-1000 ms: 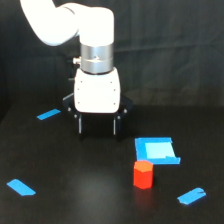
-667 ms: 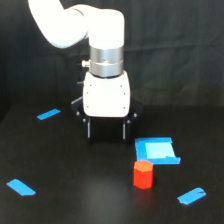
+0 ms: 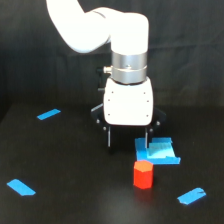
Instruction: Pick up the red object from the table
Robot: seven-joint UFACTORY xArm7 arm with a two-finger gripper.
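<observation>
The red object [image 3: 143,174], a small red-orange faceted block, stands upright on the black table [image 3: 75,200] toward the exterior view's right. My gripper [image 3: 128,141] hangs just behind and slightly left of it, above the table. Its two dark fingers [image 3: 108,137] point down and stand wide apart, with nothing between them, so it is open. The right finger reaches down over the blue square behind the block without touching it.
A flat blue square piece [image 3: 156,150] lies right behind the red block. Blue tape strips lie at the back left [image 3: 48,114], front left [image 3: 21,187] and front right [image 3: 191,195]. A black cloth backdrop [image 3: 30,55] closes the rear.
The arm has moved toward the exterior view's right and nearer the red block, now just behind it. The gripper stays open. The block has not moved.
</observation>
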